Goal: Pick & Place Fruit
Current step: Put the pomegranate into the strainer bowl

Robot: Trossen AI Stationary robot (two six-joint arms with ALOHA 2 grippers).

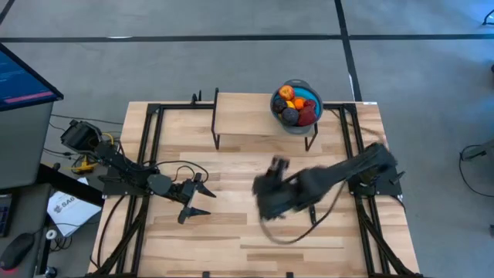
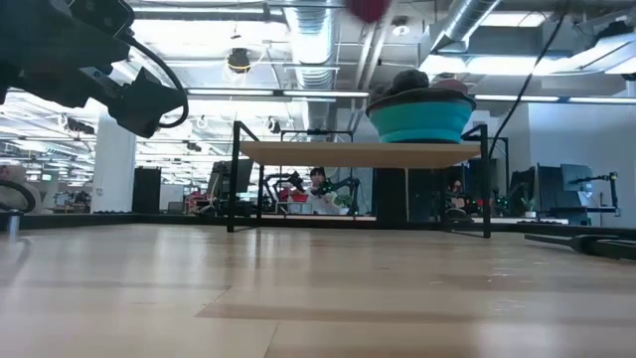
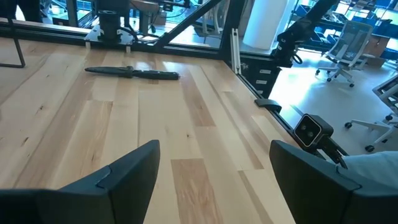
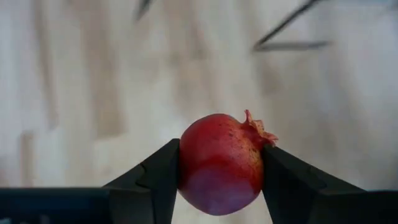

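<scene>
The right gripper (image 4: pixel 219 171) holds a red pomegranate-like fruit (image 4: pixel 221 163); its jaws pinch it from both sides, w/ the small crown sticking out to one side. In the high view the right arm is over the middle of the worktop (image 1: pixel 231 232), well apart from the blue bowl (image 1: pixel 310 99), which stands on a low wooden shelf (image 1: pixel 243 116) at the far edge. The bowl is already full of other fruits (image 1: pixel 292 104), red, orange and dark ones.

I judge the step in hand is the carry: one fruit is gripped and lifted, not yet put down. If the bowl is the goal, the next move needs the arm to go toward the shelf, rise above the rim, and open only when the fruit is over the pile, as it may roll off. I cannot tell if the fruit goes in or comes out.

The left gripper (image 3: pixel 211 171) waits low at the left side, jaws spread, nothing between them. A slim black knife (image 3: pixel 132 73) lies on the worktop, away from it.

Writing: only some printed letters, partly legible, on the white item beside the table at the lower left of the high view.
</scene>
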